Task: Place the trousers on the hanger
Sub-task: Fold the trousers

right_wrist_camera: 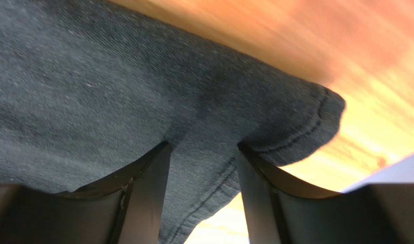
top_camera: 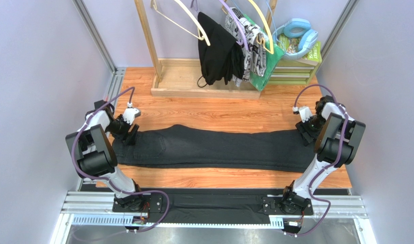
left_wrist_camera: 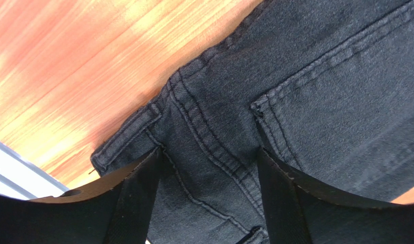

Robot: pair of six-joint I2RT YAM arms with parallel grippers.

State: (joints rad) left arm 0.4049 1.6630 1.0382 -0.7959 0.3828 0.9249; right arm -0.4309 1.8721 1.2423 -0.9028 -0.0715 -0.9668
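The dark charcoal trousers [top_camera: 214, 148] lie flat across the wooden table, waist to the left, leg ends to the right. My left gripper [top_camera: 131, 132] is at the waist. In the left wrist view it [left_wrist_camera: 209, 152] stands open, with the waistband and back seam [left_wrist_camera: 214, 127] between its fingers [left_wrist_camera: 137, 198]. My right gripper [top_camera: 304, 129] is at the leg end. The right wrist view shows it [right_wrist_camera: 203, 147] open too, straddling the hem [right_wrist_camera: 295, 122]. The pale cream hanger [top_camera: 191, 23] hangs on the rack at the back, apart from both grippers.
A wooden rack [top_camera: 193, 84] stands at the back. From it hang a black garment [top_camera: 216, 51], a patterned cloth [top_camera: 252, 40], a purple hanger [top_camera: 233, 20] and a yellow hanger [top_camera: 262, 23]. Blue headphones [top_camera: 300, 33] lie on a crate at the back right. Walls close in both sides.
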